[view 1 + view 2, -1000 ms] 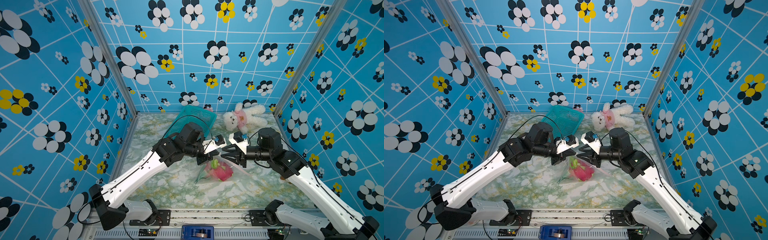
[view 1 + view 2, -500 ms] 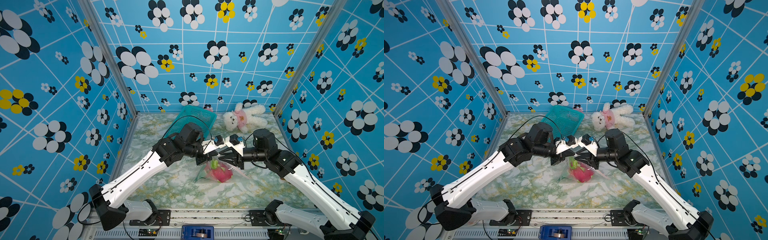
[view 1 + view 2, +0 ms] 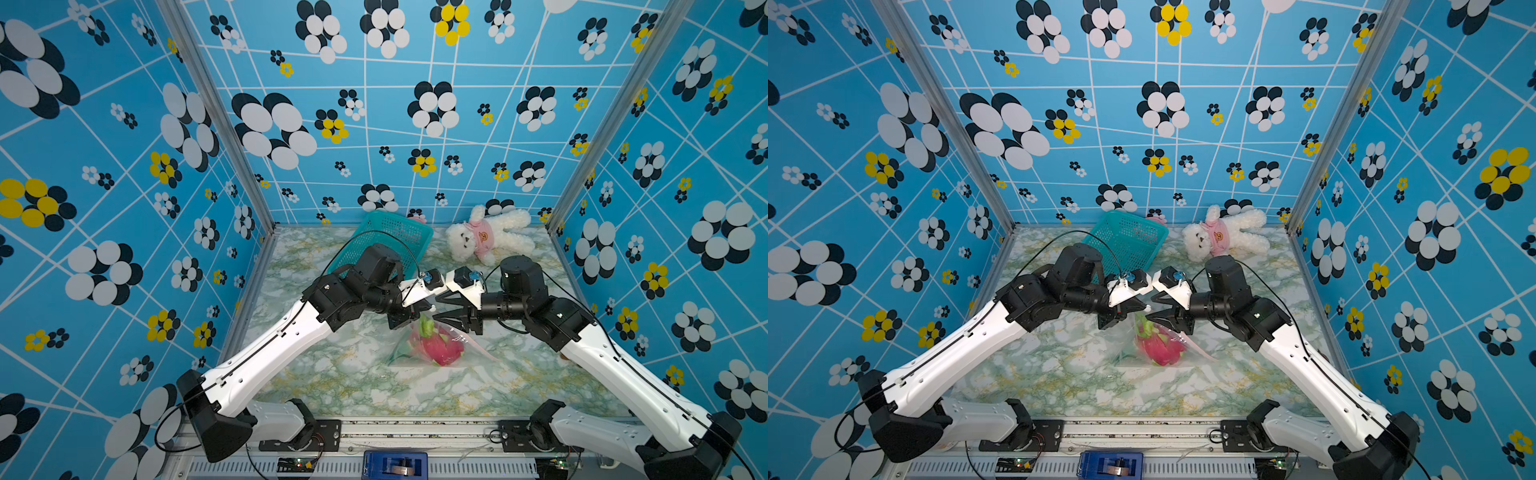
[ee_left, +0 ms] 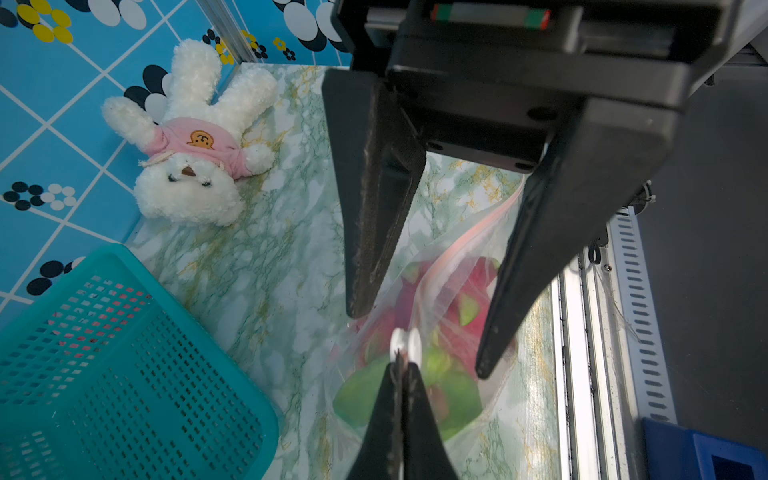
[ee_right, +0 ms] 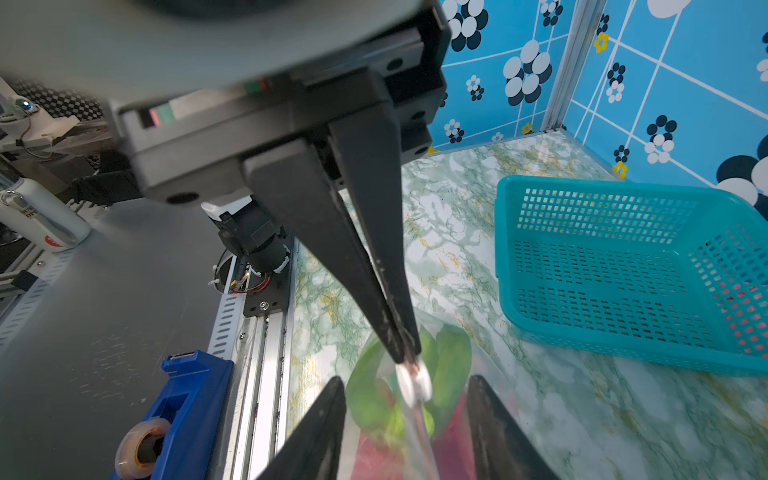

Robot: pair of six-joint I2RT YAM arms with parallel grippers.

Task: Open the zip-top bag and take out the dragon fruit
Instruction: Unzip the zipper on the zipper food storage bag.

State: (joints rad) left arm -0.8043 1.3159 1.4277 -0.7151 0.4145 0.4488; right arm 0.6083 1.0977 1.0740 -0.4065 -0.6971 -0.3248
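Observation:
The clear zip-top bag [image 3: 469, 347] lies on the marble table with the pink and green dragon fruit [image 3: 441, 351] [image 3: 1163, 349] inside. One corner of the bag is lifted. My left gripper [image 3: 429, 308] [image 4: 400, 362] is shut on the bag's pale pink zip strip [image 4: 469, 237], right beside the white slider [image 4: 405, 343] [image 5: 415, 384]. My right gripper [image 3: 436, 311] [image 5: 406, 380] faces it, open. Its two fingers [image 4: 374, 249] stand on either side of the strip and slider and touch neither. The fruit [image 5: 374, 453] shows blurred below them.
A teal basket [image 3: 386, 237] [image 5: 623, 270] stands near the back wall behind the left arm. A white plush bear in a pink shirt [image 3: 486, 237] lies at the back right. A blue tape dispenser [image 5: 183, 399] sits on the front rail.
My right gripper has moved left up to the slider and opened its jaws wider. The left gripper has kept its hold on the strip and stayed in place.

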